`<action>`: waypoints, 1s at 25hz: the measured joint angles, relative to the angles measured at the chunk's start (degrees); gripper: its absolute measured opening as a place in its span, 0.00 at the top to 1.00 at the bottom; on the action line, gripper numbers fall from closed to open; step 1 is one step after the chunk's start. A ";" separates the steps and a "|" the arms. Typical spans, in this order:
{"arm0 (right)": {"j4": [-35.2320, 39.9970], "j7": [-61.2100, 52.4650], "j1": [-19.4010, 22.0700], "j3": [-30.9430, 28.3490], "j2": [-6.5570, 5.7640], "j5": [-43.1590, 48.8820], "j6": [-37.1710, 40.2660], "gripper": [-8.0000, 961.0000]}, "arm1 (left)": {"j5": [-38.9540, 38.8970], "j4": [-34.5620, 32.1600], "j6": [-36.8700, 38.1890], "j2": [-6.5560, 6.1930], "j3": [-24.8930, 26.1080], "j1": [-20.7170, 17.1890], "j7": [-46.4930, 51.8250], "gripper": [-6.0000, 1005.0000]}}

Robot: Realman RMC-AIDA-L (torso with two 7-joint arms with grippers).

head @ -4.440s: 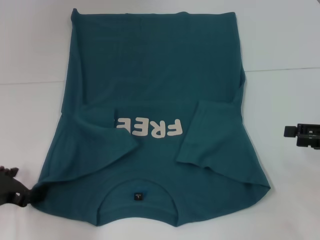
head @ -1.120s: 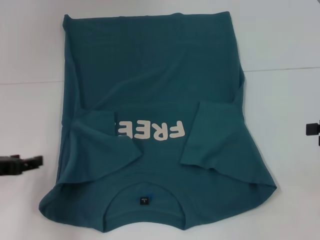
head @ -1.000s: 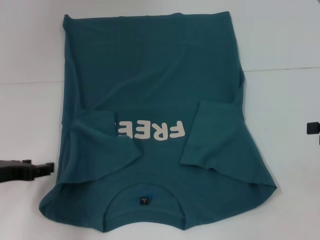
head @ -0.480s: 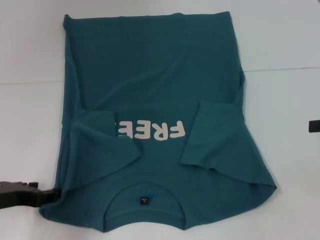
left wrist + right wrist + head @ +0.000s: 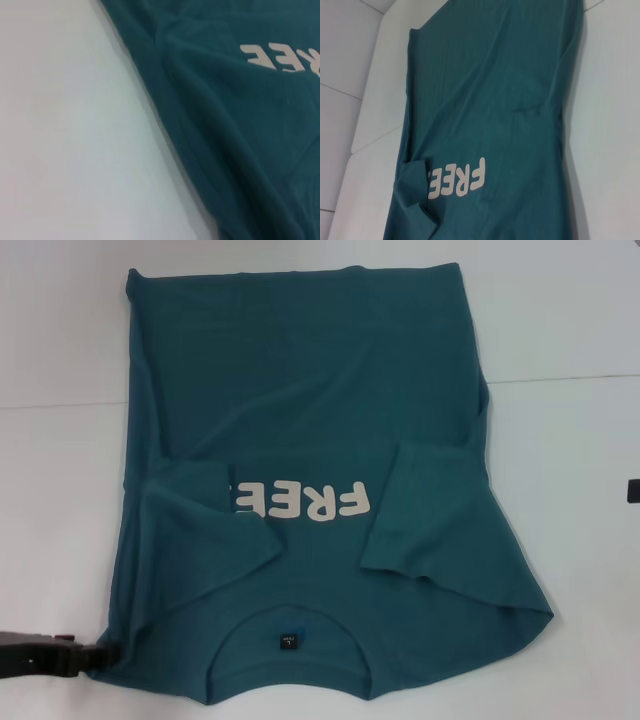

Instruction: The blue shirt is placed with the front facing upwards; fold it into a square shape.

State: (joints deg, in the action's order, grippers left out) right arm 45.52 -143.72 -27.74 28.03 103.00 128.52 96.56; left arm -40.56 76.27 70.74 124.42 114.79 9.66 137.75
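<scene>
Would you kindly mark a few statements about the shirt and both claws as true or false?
1. The blue shirt lies with its white print showing. True.
2. Both sleeves are spread out flat to the sides. False: both are folded in over the body.
3. The left claw is at the shirt's near left corner. True.
4. The right claw rests on the collar. False: it sits apart at the table's right edge.

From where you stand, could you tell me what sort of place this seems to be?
Probably a lab bench set up for folding practice: a plain white table holds only a blue shirt, print up, with the left claw at its near corner and the right claw off to the side.
</scene>
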 joint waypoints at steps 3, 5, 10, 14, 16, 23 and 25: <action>0.22 0.03 0.00 0.00 0.00 0.02 0.20 0.19 | 0.04 0.08 2.48 -0.15 1.23 0.52 1.25 0.34; 0.35 0.07 -0.01 0.01 0.00 0.01 0.36 0.19 | 0.05 0.06 3.52 -0.17 2.01 0.67 1.43 0.35; 0.39 0.11 -0.10 0.00 0.00 -0.09 0.43 0.19 | 0.05 -0.50 4.74 -0.22 2.59 1.23 1.53 0.36; 0.42 0.11 -0.12 0.01 0.02 -0.16 0.64 0.19 | 0.33 -3.10 4.72 -0.57 3.13 2.97 1.07 0.37; 0.44 0.11 -0.13 0.00 0.07 -0.18 0.74 0.19 | 0.43 -4.20 4.66 -0.65 3.69 3.74 0.45 0.37; 0.51 0.15 -0.09 -0.22 0.27 -0.29 1.35 0.19 | 0.80 -5.19 3.92 -0.42 3.50 4.35 -0.52 0.56; 0.53 0.19 -0.04 -0.42 0.33 -0.29 1.56 0.19 | 0.80 -5.19 3.94 -0.41 3.65 4.37 -0.53 0.72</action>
State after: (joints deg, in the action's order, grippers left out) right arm 46.05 -143.53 -27.78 27.61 103.32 128.23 98.12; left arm -39.76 71.07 74.68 124.01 118.44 14.03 137.22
